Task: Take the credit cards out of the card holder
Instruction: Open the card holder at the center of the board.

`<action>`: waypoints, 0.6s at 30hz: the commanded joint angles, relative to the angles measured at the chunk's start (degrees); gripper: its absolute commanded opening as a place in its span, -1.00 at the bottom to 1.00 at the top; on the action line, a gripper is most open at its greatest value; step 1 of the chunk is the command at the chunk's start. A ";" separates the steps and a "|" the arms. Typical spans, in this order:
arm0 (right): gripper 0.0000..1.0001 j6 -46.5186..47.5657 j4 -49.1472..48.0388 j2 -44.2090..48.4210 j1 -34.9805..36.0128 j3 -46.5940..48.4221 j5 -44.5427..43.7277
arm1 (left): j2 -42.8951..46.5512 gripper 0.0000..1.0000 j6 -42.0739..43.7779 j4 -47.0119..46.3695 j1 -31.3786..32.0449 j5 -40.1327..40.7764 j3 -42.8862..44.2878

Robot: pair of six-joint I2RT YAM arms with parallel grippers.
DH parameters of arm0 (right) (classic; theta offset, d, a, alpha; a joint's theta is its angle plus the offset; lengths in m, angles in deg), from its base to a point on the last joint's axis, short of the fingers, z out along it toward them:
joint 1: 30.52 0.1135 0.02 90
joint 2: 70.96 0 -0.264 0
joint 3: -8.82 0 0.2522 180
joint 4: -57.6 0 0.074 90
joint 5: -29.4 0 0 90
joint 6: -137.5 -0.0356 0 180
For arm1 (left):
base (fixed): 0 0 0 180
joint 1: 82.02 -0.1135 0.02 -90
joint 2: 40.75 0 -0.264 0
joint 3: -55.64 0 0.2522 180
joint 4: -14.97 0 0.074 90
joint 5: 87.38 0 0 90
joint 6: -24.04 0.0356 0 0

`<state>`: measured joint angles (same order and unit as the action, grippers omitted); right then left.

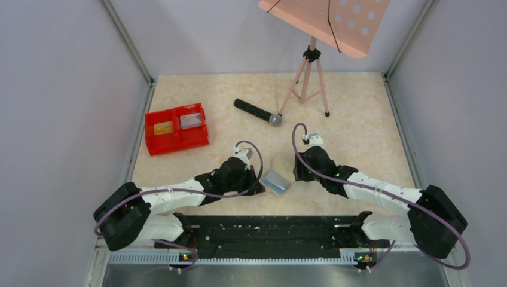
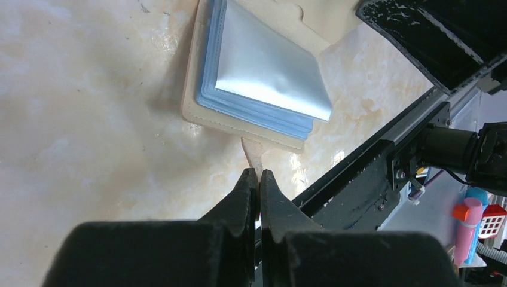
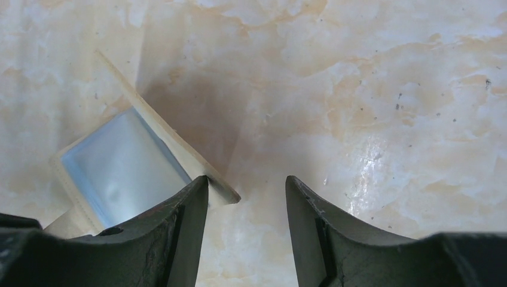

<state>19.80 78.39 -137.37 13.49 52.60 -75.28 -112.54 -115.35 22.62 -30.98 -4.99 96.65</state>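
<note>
The small flat card holder [image 1: 276, 181], light-blue plastic leaves inside a cream cover, is held by the left gripper just above the cream marbled table [image 1: 359, 119] near the middle of its near edge, between the two arms. It is skewed to the table's edges, its long axis running from the near-left towards the far-right. In the left wrist view its blue leaves [image 2: 263, 78] lie stacked on the cream cover with a silvery sheen on the top one; whether a card sits inside I cannot tell. A narrow cream tab [image 2: 253, 154] on its edge points at the left gripper [image 2: 258, 179], whose fingers are pressed together on the tab's end. The right gripper [image 3: 246, 191] stands about half open with the raised, tilted cream edge of the card holder [image 3: 119, 167] reaching in between its fingers; one finger touches it. Towards the far-left corner sits a red plastic tray [image 1: 177, 142] with two compartments. A gold-yellow credit card [image 1: 162, 128] lies flat in the compartment nearer the left edge, and a silvery grey credit card [image 1: 190, 121] lies flat in the other. A black microphone [image 1: 254, 110] with a silver head lies beyond the card holder, and a pink perforated music stand [image 1: 326, 21] on a tripod stands near the far edge.
</note>
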 commanded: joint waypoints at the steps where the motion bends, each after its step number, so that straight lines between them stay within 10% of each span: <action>1: 0.00 -1.93 0.68 -2.19 -2.75 2.70 2.89 | 3.16 -1.00 0.55 -4.33 -0.07 0.75 -0.87; 18: -0.07 -6.47 -2.82 -8.69 -3.70 0.38 6.32 | 4.51 -1.00 0.20 -4.59 -0.07 1.32 -1.72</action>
<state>14.53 77.77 -144.52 10.47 52.19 -69.71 -109.48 -115.37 20.29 -30.98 -4.93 95.10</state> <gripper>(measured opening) 0.474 0.026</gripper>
